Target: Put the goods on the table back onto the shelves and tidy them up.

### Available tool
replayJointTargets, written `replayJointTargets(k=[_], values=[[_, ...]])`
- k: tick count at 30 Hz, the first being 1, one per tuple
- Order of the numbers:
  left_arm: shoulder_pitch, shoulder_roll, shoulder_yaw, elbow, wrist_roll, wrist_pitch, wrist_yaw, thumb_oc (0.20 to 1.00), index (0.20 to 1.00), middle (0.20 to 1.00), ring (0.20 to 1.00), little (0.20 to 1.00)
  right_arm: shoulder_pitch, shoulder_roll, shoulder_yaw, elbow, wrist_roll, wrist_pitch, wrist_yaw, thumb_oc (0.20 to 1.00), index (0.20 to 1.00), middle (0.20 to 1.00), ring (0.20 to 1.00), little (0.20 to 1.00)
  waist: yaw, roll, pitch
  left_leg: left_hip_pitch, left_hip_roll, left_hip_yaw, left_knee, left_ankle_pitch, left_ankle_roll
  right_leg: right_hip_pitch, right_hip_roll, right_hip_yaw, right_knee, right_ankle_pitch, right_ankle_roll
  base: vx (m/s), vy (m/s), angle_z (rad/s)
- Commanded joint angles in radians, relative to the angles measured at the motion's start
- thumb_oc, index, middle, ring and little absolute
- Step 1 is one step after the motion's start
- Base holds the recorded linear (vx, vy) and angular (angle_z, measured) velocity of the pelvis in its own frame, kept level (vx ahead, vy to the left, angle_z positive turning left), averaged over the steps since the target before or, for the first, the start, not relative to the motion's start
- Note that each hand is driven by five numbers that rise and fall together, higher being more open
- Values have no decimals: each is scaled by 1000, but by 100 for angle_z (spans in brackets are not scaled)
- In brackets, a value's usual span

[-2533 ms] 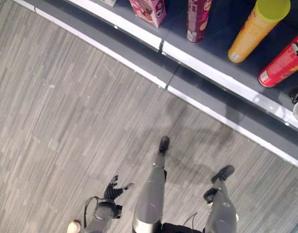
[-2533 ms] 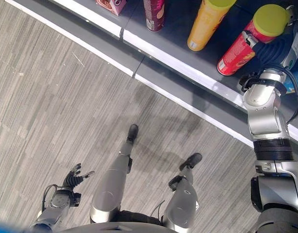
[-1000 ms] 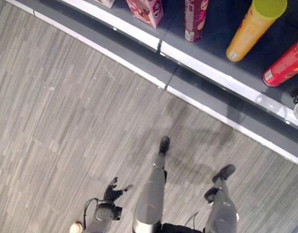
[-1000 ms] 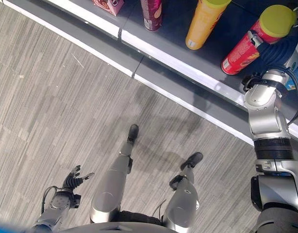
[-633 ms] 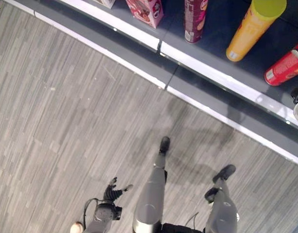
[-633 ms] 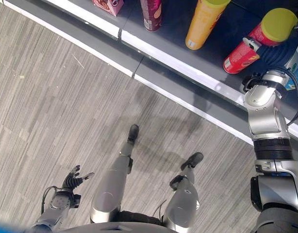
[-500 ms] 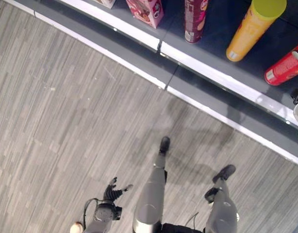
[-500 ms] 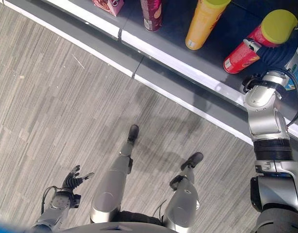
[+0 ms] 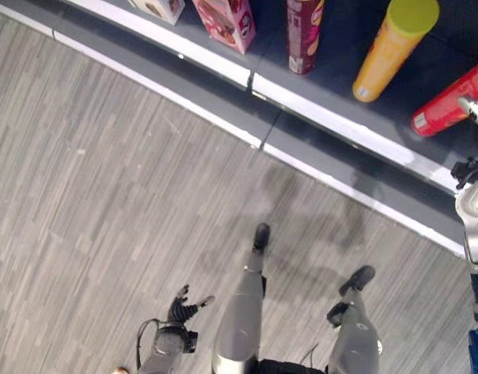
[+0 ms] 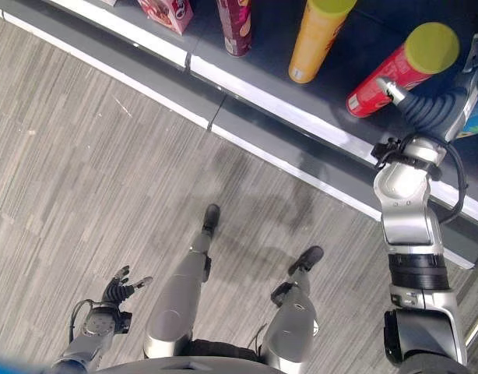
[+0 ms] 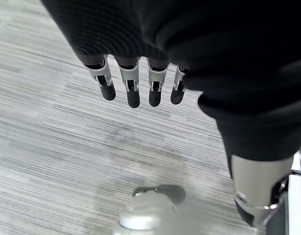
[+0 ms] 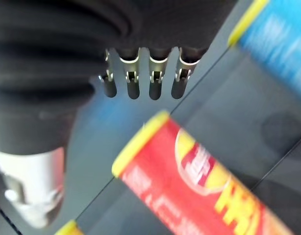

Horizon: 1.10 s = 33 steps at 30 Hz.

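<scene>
Hanging low beside the robot's leg, the left hand (image 10: pixel 121 287) has its fingers (image 11: pixel 133 93) straight and spread over the grey plank floor (image 9: pixel 107 202), holding nothing and well apart from every product. Beyond that hand, far off across the floor, runs the dark shelf (image 9: pixel 332 128) with its pale front edge strip. On its left end stands a white carton (image 9: pixel 156 8), cut off at the frame edge, and just beside it a pink carton (image 9: pixel 225 22). Further along toward the right hand stands an upright maroon can (image 9: pixel 303 35), then a tall orange can (image 10: pixel 317 35) with a yellow-green lid, also upright and apart from its neighbours. Next comes the red can (image 10: pixel 402 68) with a yellow-green lid, upright on the shelf with its lid end up; it stands just beside the right hand (image 10: pixel 437 109), between that hand and the orange can. The right hand reaches over the shelf edge with its dark ribbed cover above the boards; in its own wrist view its fingers (image 12: pixel 156 85) hang straight and relaxed, unclosed, with the red can (image 12: pixel 189 196) standing just past the fingertips and not clasped; whether a fingertip touches the can's lower end I cannot tell. On the far side of the right hand a blue package (image 12: pixel 273 39) with a yellow edge sits on the shelf, close to the red can but apart from it.
</scene>
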Motion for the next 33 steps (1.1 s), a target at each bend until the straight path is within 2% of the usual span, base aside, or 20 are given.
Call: replayJointTargets(k=[1,2,4,8,9,10,12,13,18,20,22,25,27,28,29,33], values=[[34,17,6,70,-17,11,-3,1000,1000,1000,1000,1000,89,-58,-32,-27,16,-69,69,1000,1000,1000,1000,1000,-11,-34,-108,23,24,32,-95,-28,-12,23,-51,64,89,-103,55,102,-21,-15],[42,16,39,109,-4,28,-24,1000,1000,1000,1000,1000,197,-7,-48,-66,123,-110,173,1000,1000,1000,1000,1000,-44,-67,-151,70,50,55,-89,-45,-17,56,-35,77,71,-106,55,115,-21,-30],[47,19,62,151,18,37,-35,1000,1000,1000,1000,1000,244,9,-26,-77,205,-133,262,1000,1000,1000,1000,1000,-58,-89,-180,112,63,81,-94,-51,-21,78,-28,85,64,-106,55,118,-21,-52],[55,24,107,204,51,50,-67,1000,1000,1000,1000,1000,349,18,4,-100,352,-154,438,1000,1000,1000,1000,1000,-81,-115,-241,184,86,120,-100,-61,-30,120,-9,94,54,-113,53,81,-23,-31],[55,24,107,204,51,50,-67,1000,1000,1000,1000,1000,349,18,4,-100,352,-154,439,1000,1000,1000,1000,1000,-82,-116,-242,182,83,119,-101,-58,-28,119,-11,93,52,-110,54,85,-51,-31],[54,25,123,222,66,54,-86,1000,1000,1000,1000,1000,406,35,15,-84,436,-144,528,1000,1000,1000,1000,1000,-92,-120,-271,220,96,135,-102,-68,-36,147,2,95,55,-124,50,55,-26,-32],[49,21,128,244,71,53,-95,1000,1000,1000,1000,1000,421,39,26,-69,459,-151,540,1000,1000,1000,1000,1000,-100,-121,-288,239,99,142,-104,-70,-37,157,5,100,53,-125,49,82,-28,-29],[49,17,130,257,78,51,-108,1000,1000,1000,1000,1000,458,63,29,-35,506,-147,578,1000,1000,1000,1000,1000,-112,-117,-318,269,107,157,-105,-76,-39,174,14,107,53,-133,44,102,-39,-17],[55,11,149,274,96,40,-124,1000,1000,1000,1000,1000,586,88,50,66,525,-95,676,1000,1000,1000,1000,1000,-143,-100,-370,335,133,198,-106,-86,-53,204,39,133,57,-156,33,61,-30,-21],[50,5,149,273,99,38,-142,1000,1000,1000,1000,1000,604,73,77,158,460,-82,680,1000,1000,1000,1000,1000,-155,-95,-387,352,139,209,-107,-88,-54,211,44,142,58,-159,31,40,-39,-29],[57,10,148,262,104,34,-151,1000,1000,1000,1000,1000,648,75,69,189,470,-65,715,1000,1000,1000,1000,1000,-164,-88,-395,367,144,217,-106,-91,-55,218,50,148,60,-164,29,29,-32,-13],[50,5,134,266,100,30,-160,1000,1000,1000,1000,1000,646,112,112,413,493,-53,730,1000,1000,1000,1000,1000,-174,-80,-405,386,153,228,-105,-91,-58,225,57,160,68,-172,23,2,-26,-20],[43,5,121,274,106,30,-167,1000,1000,1000,1000,1000,639,147,137,588,456,-30,727,1000,1000,1000,1000,1000,-178,-74,-415,392,159,231,-105,-91,-59,231,65,164,67,-178,19,13,-40,-14],[32,-2,108,289,113,33,-167,1000,1000,1000,1000,1000,599,180,165,762,383,-19,689,1000,1000,1000,1000,1000,-177,-66,-423,397,162,232,-106,-91,-59,238,73,165,64,-183,17,16,-40,0],[31,-1,109,289,113,32,-167,1000,1000,1000,1000,1000,598,181,166,764,382,-21,689,1000,1000,1000,1000,1000,-177,-66,-422,397,163,232,-106,-91,-59,238,73,165,64,-183,17,8,-41,3],[10,-12,84,327,125,29,-162,1000,1000,1000,1000,1000,529,236,201,987,351,-2,665,1000,1000,1000,1000,1000,-176,-52,-427,413,171,236,-108,-91,-60,251,86,172,51,-184,12,6,-28,0]])
